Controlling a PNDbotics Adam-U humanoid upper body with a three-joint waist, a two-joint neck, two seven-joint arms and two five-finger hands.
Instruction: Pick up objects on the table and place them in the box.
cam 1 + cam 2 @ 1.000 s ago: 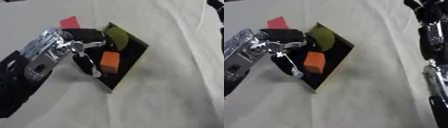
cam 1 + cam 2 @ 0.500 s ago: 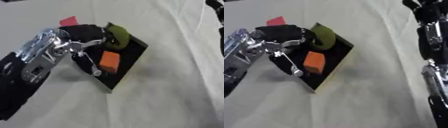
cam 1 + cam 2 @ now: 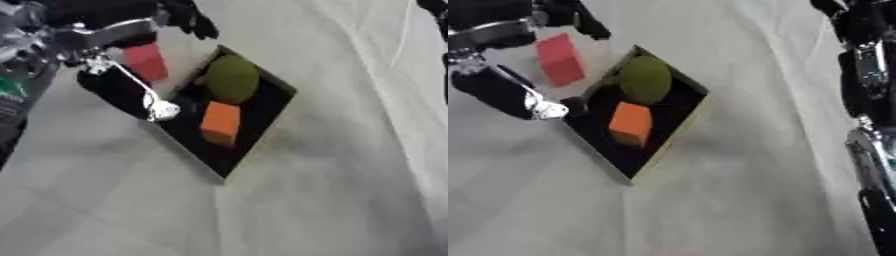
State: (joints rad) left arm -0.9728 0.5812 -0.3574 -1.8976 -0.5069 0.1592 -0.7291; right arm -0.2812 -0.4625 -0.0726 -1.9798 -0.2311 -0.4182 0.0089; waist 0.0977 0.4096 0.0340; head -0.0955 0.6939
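A black box [image 3: 199, 149] lies slantwise on the pale cloth. Inside it are an olive-green rounded object [image 3: 232, 77] and an orange block [image 3: 219, 122]. A red block [image 3: 144, 60] stands on the cloth just past the box's upper left edge. My left hand [image 3: 105, 20] hovers open over that red block. Its dark fingers [image 3: 194, 22] spread at the top, and the thumb [image 3: 499, 93] with a white tip reaches down to the box's left edge. It holds nothing. My right arm [image 3: 866, 75] runs along the right edge.
Pale wrinkled cloth [image 3: 332, 190] covers the table all round the box, with wide free room below and to its right. A green-marked part of my left arm [image 3: 13, 87] shows at the left edge.
The left hand has let go of the olive-green object, which now lies in the box. The hand has drawn back up and to the left, over the red block.
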